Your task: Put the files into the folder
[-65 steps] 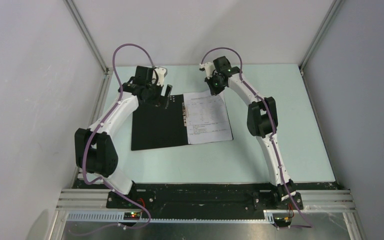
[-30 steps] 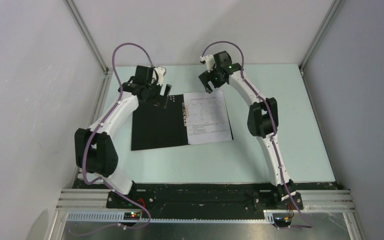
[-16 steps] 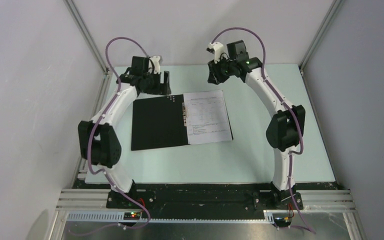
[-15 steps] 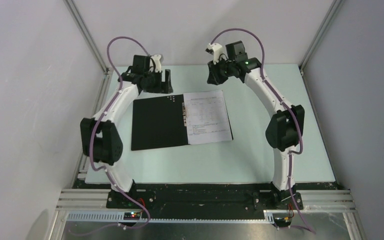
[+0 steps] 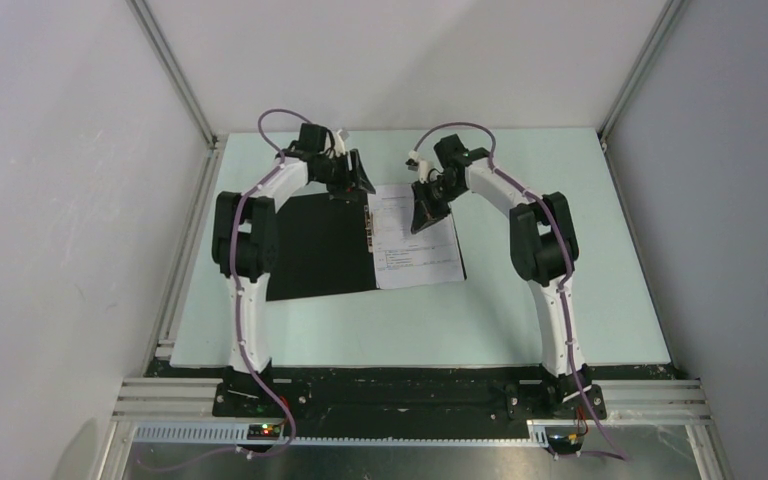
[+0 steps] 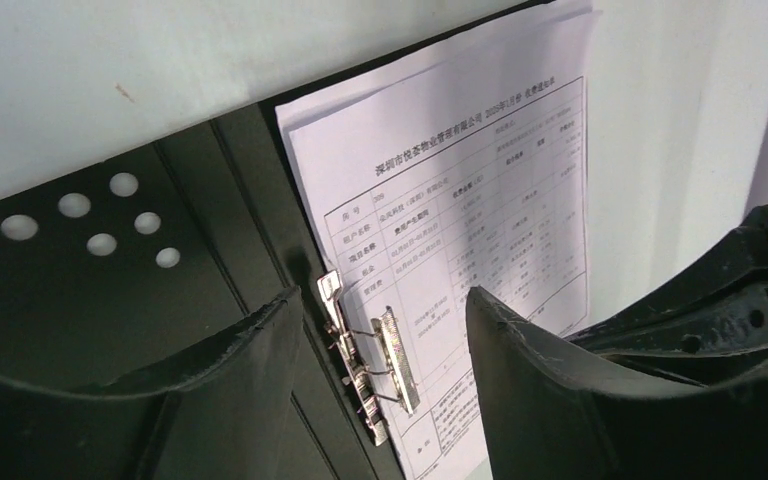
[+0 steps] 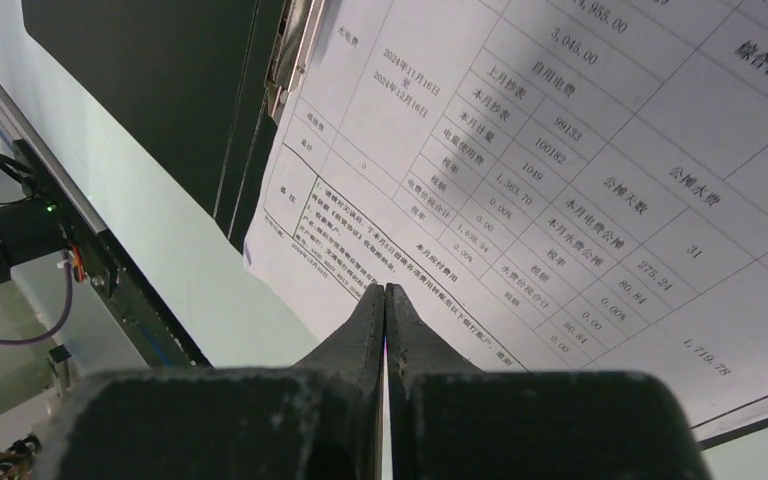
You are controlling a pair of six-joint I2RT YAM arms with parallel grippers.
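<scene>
The folder (image 5: 310,250) is seen lying open and flat on the pale green table (image 5: 560,220), black inside turned up. Its outer face is hidden against the tabletop. The files (image 5: 420,250) are laid on its right half, just beside the spine, so that almost none of that panel is shown from above.

In the left wrist view a metal clip (image 6: 385,365) is seen at the spine, along the sheets' left edge. Its lower end is seen within the frame, and whether it presses on the paper cannot be told. A cluster of round holes (image 6: 100,215) is shown in the left panel.

The left gripper (image 5: 352,178) is held over the far end of the spine. Its fingers (image 6: 260,340) are spread apart with nothing clasped, and the clip is framed in the gap between them.

The right gripper (image 5: 426,212) is held over the far part of the files, and some of the top sheet is hidden behind it. Its fingers (image 7: 370,310) are pressed together with nothing seen between them. Whether the tips touch the paper cannot be made out. The printed table can be read in places, but the smaller lines are blurred.
</scene>
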